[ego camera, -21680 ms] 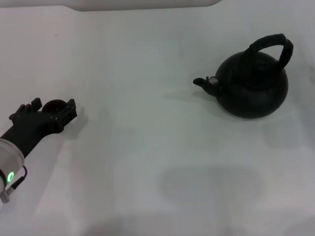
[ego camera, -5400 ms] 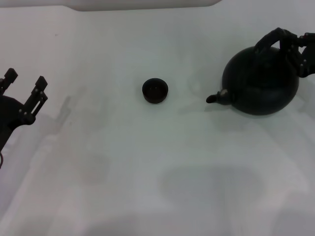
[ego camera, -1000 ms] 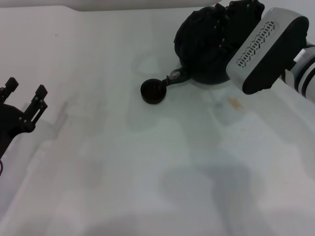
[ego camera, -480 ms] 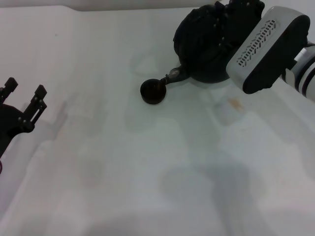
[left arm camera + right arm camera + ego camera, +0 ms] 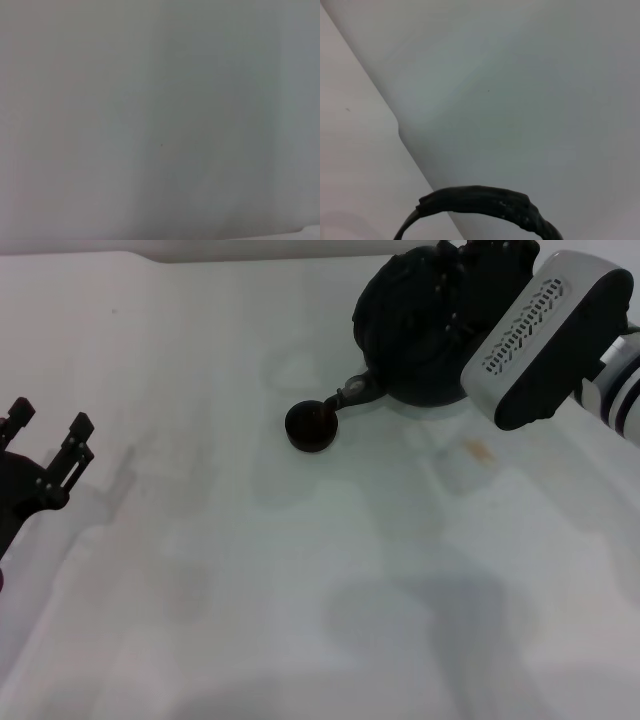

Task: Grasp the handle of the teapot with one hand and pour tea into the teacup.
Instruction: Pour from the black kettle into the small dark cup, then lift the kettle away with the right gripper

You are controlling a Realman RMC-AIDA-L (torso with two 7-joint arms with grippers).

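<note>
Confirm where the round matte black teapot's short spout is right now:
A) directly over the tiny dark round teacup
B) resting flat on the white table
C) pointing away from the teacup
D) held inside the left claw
A: in the head view the round matte black teapot, tilted by the right claw, has its spout at the rim of the tiny dark round teacup.

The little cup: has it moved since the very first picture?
Yes. The teacup now stands mid-table below the teapot's spout, well right of the left gripper that held it.
</note>
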